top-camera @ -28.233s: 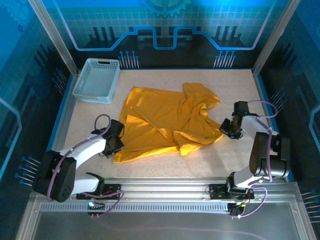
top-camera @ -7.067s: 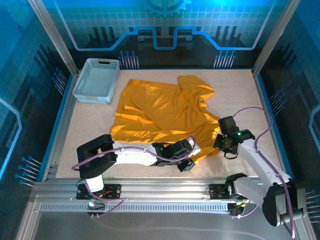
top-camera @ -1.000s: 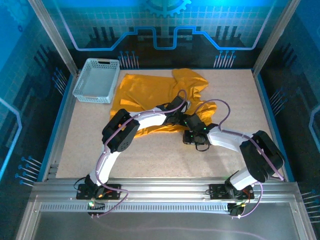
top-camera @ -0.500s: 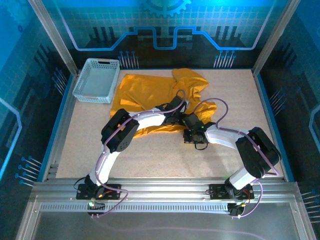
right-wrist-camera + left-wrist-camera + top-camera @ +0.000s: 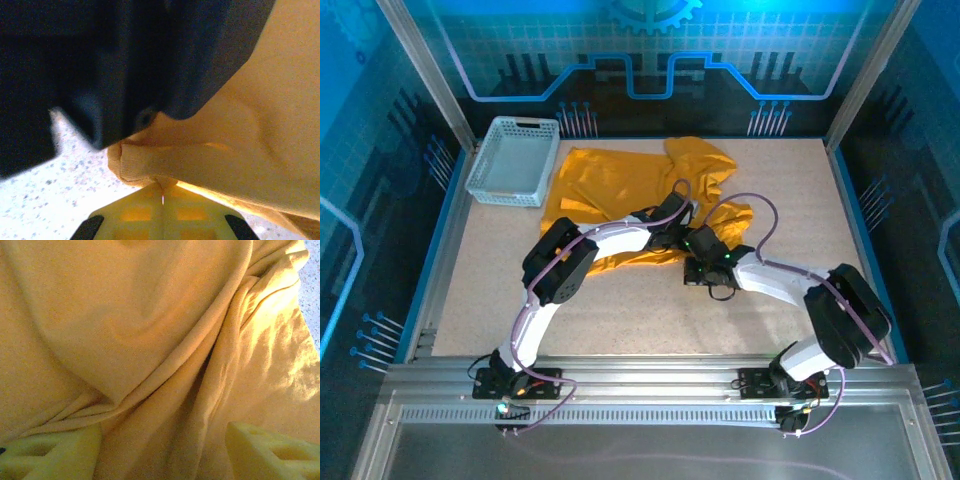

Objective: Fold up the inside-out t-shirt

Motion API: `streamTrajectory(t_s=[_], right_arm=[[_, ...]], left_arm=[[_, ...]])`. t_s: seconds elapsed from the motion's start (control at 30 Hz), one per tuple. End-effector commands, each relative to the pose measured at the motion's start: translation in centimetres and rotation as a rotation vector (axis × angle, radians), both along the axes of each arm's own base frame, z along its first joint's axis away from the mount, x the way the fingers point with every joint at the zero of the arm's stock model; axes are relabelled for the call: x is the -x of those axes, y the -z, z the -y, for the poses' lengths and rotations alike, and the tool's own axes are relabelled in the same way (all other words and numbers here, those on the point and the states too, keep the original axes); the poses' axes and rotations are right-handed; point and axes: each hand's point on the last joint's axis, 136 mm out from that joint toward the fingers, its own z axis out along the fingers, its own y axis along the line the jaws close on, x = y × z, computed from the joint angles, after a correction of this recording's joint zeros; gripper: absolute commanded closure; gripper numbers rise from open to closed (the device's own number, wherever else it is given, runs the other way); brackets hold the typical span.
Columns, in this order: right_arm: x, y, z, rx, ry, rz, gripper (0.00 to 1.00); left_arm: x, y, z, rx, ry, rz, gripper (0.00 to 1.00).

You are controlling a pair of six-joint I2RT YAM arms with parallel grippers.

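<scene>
The inside-out t-shirt [image 5: 620, 185] is a plain mustard-yellow cloth, bunched at the back middle of the table. My left gripper [image 5: 672, 228] reaches over its near right part. In the left wrist view, my left gripper [image 5: 162, 455] is open, its yellow fingers [image 5: 50, 457] wide apart over deep folds of the t-shirt [image 5: 150, 340]. My right gripper [image 5: 698, 264] lies low at the shirt's near edge, close beside the left one. Its jaws [image 5: 162, 192] are shut, pinching a rolled hem of the t-shirt [image 5: 165, 160]. The dark body of the left arm [image 5: 125, 60] looms just above that hem.
A light grey lattice basket [image 5: 512, 160] stands at the back left, next to the shirt's left edge. Bare speckled tabletop [image 5: 620, 310] spreads between the shirt and the arm bases. Blue walls and metal posts [image 5: 430, 80] enclose the table.
My right jaws have closed onto the shirt's hem. The right arm's elbow has shifted slightly to the right. The left arm has swung inward over the shirt, and the shirt has bunched up toward the back.
</scene>
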Motion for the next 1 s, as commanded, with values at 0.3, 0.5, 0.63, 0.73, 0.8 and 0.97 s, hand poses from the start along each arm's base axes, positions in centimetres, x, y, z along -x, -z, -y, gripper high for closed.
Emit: streamTrajectory(t_s=[0.3,0.5,0.63,0.73,0.8,0.97], right_arm=[[6.9,-1.0,-0.8,-0.014,-0.012,-0.105,0.98],[10.1,-0.9,-2.6,-0.021,-0.077,-0.173,0.87],[10.3,-1.9,-2.4,0.000,-0.103,-0.160,0.80],[10.0,-3.3,-1.7,0.004,-0.107,-0.113,0.69],[9.6,-3.5,-1.1,0.010,-0.098,-0.091,0.65],[8.0,-2.1,0.1,0.001,-0.060,-0.105,0.68]], left_arm=[[0.8,0.7,-1.4,-0.062,-0.032,-0.040,0.32],[0.8,0.9,-1.4,-0.064,-0.036,-0.040,0.32],[0.8,1.1,-1.5,-0.066,-0.041,-0.043,0.32],[0.9,1.1,-1.6,-0.071,-0.040,-0.042,0.32],[0.9,1.1,-1.7,-0.074,-0.040,-0.041,0.32],[0.9,1.0,-1.7,-0.072,-0.038,-0.039,0.31]])
